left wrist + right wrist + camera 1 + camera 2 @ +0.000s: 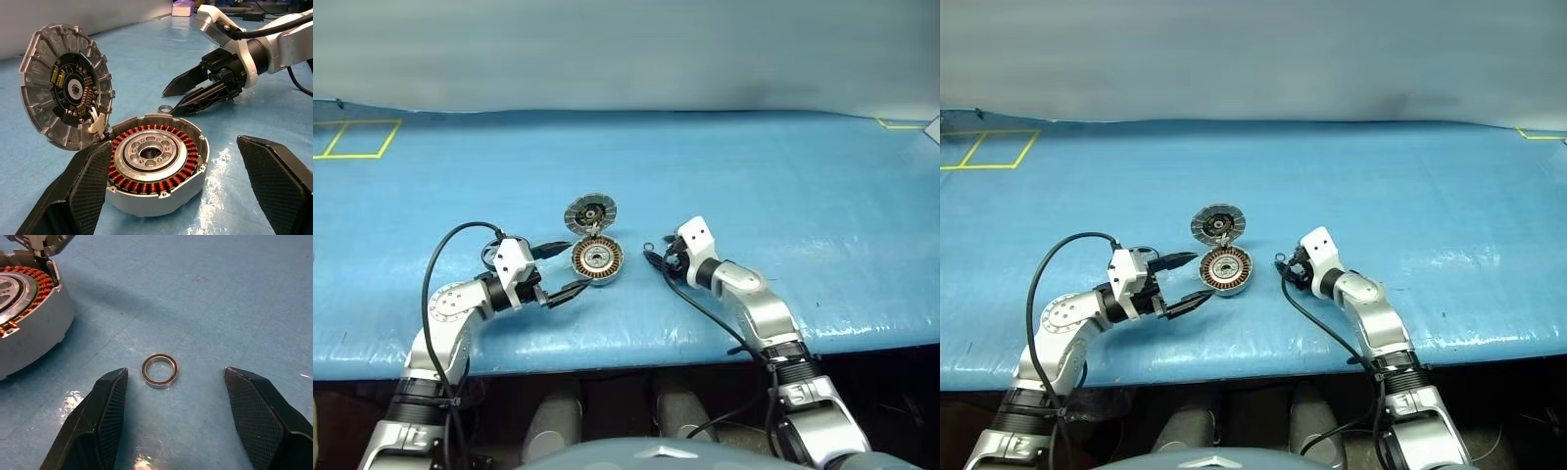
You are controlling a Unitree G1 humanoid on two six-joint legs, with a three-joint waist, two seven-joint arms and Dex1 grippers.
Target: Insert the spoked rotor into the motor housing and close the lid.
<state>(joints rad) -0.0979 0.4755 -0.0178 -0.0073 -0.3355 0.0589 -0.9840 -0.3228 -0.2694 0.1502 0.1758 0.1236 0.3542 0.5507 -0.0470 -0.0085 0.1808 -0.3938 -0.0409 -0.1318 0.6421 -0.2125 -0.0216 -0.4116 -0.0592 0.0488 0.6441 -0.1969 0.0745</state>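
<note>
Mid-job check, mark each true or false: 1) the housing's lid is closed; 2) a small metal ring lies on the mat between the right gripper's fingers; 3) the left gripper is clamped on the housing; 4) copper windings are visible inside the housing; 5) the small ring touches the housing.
1) False. The lid stands open, hinged up at the edge of the motor housing.
2) True. The small metal ring lies on the blue mat between the open fingers of the right gripper, untouched.
3) False. The left gripper is open beside the housing, not clamped on it.
4) True. Copper windings ring the housing's grey centre.
5) False. The ring lies apart from the housing.
</note>
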